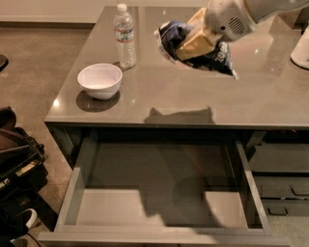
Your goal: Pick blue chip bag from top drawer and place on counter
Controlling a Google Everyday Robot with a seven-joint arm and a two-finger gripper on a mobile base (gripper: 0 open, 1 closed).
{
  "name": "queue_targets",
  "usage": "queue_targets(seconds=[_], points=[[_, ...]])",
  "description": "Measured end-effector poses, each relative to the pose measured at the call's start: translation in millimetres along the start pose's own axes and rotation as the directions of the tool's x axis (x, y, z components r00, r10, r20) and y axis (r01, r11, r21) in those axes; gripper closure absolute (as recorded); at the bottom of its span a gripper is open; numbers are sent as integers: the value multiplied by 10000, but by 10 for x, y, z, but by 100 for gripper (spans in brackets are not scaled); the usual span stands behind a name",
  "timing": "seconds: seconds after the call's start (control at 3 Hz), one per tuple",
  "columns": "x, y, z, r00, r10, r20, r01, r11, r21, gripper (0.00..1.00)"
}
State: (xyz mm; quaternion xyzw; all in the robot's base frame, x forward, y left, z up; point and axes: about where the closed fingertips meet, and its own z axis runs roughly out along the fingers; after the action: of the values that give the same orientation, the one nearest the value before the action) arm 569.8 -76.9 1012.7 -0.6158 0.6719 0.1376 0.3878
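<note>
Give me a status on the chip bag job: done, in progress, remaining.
Done: the wide shallow grey top drawer stands open with no bag in it. In hand: the gripper is clamped on the crinkled navy-blue foil chip bag over the glossy grey-brown counter. Left: set it down and release.

End effector (192,44), gripping blue chip bag (213,57), over counter (217,103); bottle (125,38), bowl (100,80) block left.

gripper (195,44) above the surface (193,103): blunt, tan-yellow | just behind gripper: rounded white wrist housing (223,17), glossy | on its face: small dotted vent grille (235,24) | beyond: smooth white arm (275,7)
</note>
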Motion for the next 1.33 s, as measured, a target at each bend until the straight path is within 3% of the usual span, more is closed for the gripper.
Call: queue_targets(seconds=[0.67,1.0,1.33], points=[[835,-171,458,9971,746,-152,-751,9966,-338,100],[1102,-133,678,9966,818,-97,-822,9956,-448,82],[1132,-128,709,9966,817,-93,-821,9956,-463,60]])
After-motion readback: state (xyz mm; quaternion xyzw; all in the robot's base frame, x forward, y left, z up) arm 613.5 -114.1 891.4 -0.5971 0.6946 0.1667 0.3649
